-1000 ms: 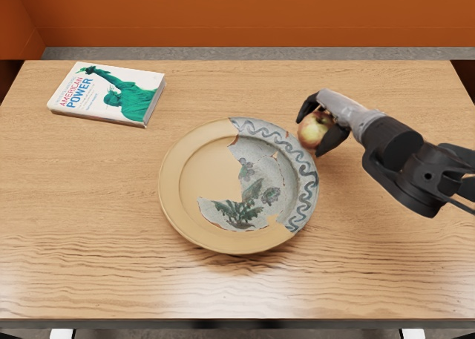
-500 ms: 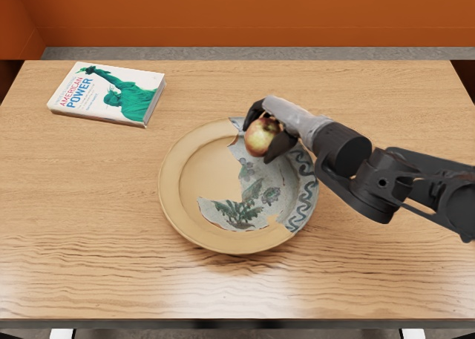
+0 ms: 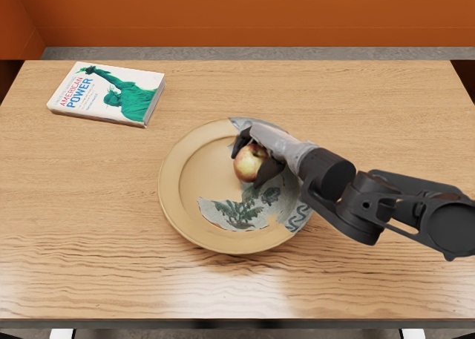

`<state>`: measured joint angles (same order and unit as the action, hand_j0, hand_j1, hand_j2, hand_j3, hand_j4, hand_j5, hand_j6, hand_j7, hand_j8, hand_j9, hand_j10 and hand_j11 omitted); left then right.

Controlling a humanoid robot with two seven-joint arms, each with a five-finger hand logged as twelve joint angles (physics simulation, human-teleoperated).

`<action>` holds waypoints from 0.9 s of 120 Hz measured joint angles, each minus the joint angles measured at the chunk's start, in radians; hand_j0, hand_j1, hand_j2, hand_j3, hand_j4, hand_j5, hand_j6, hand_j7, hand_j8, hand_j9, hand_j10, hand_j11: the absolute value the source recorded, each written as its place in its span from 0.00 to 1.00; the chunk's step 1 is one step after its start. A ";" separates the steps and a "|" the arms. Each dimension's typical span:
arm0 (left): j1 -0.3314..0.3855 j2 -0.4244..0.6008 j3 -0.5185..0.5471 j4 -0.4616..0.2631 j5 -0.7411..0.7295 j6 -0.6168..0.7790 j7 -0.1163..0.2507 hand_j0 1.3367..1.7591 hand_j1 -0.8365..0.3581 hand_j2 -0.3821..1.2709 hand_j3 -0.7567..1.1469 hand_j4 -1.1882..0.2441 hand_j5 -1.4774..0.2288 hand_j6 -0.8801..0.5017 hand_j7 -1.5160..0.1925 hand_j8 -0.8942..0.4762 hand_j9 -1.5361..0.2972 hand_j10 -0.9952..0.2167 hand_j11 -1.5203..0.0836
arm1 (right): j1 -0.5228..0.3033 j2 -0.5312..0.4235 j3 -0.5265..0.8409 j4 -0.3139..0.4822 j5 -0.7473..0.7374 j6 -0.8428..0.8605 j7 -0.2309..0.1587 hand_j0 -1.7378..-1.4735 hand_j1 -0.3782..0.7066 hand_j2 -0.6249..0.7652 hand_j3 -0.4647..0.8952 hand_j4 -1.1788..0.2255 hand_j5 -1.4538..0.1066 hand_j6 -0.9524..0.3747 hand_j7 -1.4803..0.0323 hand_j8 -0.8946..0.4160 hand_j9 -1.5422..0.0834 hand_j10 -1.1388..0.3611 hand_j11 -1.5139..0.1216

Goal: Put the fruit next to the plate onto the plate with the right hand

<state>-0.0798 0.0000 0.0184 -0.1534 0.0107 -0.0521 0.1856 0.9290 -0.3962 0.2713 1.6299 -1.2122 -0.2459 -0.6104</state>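
Noted one apple (image 3: 249, 162) over the middle of the plate (image 3: 172, 194), clasped in the right hand (image 3: 261, 153). Found the fingers (image 3: 240, 138) curled closely round it, dark tips on its far and near sides. Cannot tell whether resting on the plate. Counted one apple, one plate, one book (image 3: 107, 93), one arm. Located the book flat at the far left of the wooden table (image 3: 89, 220), well apart from the plate. Recorded an orange wall (image 3: 245, 12) behind.

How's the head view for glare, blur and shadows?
Head view: sharp throughout, with no motion blur on the right hand or the apple. A pale sheen lies on the table in front of the plate. Light is soft, with no hard shadows. The book title is legible.
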 joint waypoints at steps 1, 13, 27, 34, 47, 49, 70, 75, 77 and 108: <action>0.000 0.000 0.000 0.000 0.000 0.000 0.000 0.76 0.98 0.23 0.40 0.82 0.86 0.63 0.88 0.65 0.83 0.81 0.94 | -0.001 0.000 0.000 -0.001 0.000 0.000 0.000 0.31 0.57 0.69 0.34 0.40 0.37 0.46 0.42 0.47 0.41 0.45 0.40; 0.000 0.000 0.000 0.000 0.000 0.000 0.000 0.76 0.98 0.23 0.40 0.82 0.86 0.63 0.88 0.65 0.83 0.81 0.94 | -0.007 0.001 0.000 -0.005 -0.001 0.000 0.000 0.31 0.57 0.68 0.34 0.40 0.38 0.45 0.43 0.46 0.42 0.45 0.40; 0.000 0.000 0.000 0.000 0.000 0.000 0.000 0.76 0.98 0.23 0.40 0.82 0.86 0.63 0.88 0.65 0.83 0.81 0.94 | -0.009 0.007 0.000 -0.008 -0.002 0.002 0.000 0.30 0.39 0.59 0.34 0.55 0.57 0.53 0.62 0.53 0.60 0.55 0.59; 0.000 0.000 0.000 0.000 0.000 0.000 0.000 0.76 0.98 0.23 0.40 0.82 0.86 0.63 0.88 0.65 0.83 0.81 0.94 | -0.009 0.010 0.001 -0.009 -0.002 0.003 0.000 0.30 0.30 0.56 0.34 0.62 0.66 0.58 0.71 0.57 0.69 0.60 0.67; 0.000 0.000 0.000 0.000 0.000 0.000 0.000 0.76 0.98 0.23 0.40 0.82 0.86 0.63 0.88 0.65 0.83 0.81 0.94 | -0.006 0.012 0.007 -0.006 0.002 0.007 0.000 0.30 0.19 0.51 0.34 0.71 0.77 0.64 0.82 0.61 0.80 0.67 0.78; 0.000 0.000 0.000 0.000 0.000 0.000 0.000 0.76 0.98 0.23 0.40 0.82 0.86 0.63 0.88 0.65 0.83 0.81 0.94 | -0.005 0.012 0.009 -0.004 0.002 0.009 0.000 0.30 0.17 0.51 0.34 0.72 0.79 0.64 0.83 0.62 0.81 0.67 0.79; 0.000 0.000 0.000 0.000 0.000 0.000 0.000 0.76 0.98 0.23 0.40 0.82 0.86 0.63 0.88 0.65 0.83 0.81 0.94 | -0.005 -0.006 0.047 0.039 0.005 0.017 0.000 0.30 0.09 0.48 0.34 0.79 0.87 0.68 0.92 0.65 0.89 0.72 0.87; 0.000 0.000 0.000 0.000 0.000 0.000 0.000 0.76 0.98 0.23 0.40 0.82 0.86 0.63 0.88 0.65 0.83 0.81 0.94 | -0.006 -0.010 0.059 0.048 0.006 0.018 0.000 0.30 0.08 0.47 0.34 0.80 0.88 0.69 0.93 0.66 0.90 0.73 0.88; 0.000 0.000 0.000 0.000 0.000 0.000 0.000 0.76 0.98 0.23 0.40 0.82 0.86 0.63 0.88 0.65 0.83 0.81 0.94 | -0.006 -0.012 0.063 0.052 0.006 0.020 0.000 0.30 0.07 0.47 0.34 0.80 0.88 0.69 0.93 0.66 0.90 0.73 0.88; 0.000 0.000 0.000 0.000 0.000 0.000 0.000 0.76 0.98 0.23 0.40 0.82 0.86 0.63 0.88 0.65 0.83 0.81 0.94 | -0.013 -0.037 0.207 0.085 0.104 0.121 0.000 0.30 0.04 0.46 0.34 0.83 0.92 0.71 0.97 0.68 0.94 0.75 0.91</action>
<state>-0.0794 0.0000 0.0183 -0.1534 0.0107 -0.0521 0.1856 0.9160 -0.4336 0.4786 1.7146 -1.1080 -0.1253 -0.6109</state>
